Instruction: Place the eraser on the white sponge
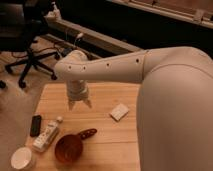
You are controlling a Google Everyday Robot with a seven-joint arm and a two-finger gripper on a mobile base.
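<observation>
The eraser (35,125), a small black oblong block, lies near the left edge of the wooden table (105,142). The white sponge (119,112), a thin off-white pad, lies right of centre on the table. My gripper (79,104) points down above the table's middle, between the two, right of the eraser and left of the sponge. It holds nothing that I can see.
A white tube with a label (46,136) lies next to the eraser. A dark-red scoop (70,147) with its handle sits in front of my gripper. A round white cup (23,158) stands at the front left corner. An office chair (25,45) stands beyond the table.
</observation>
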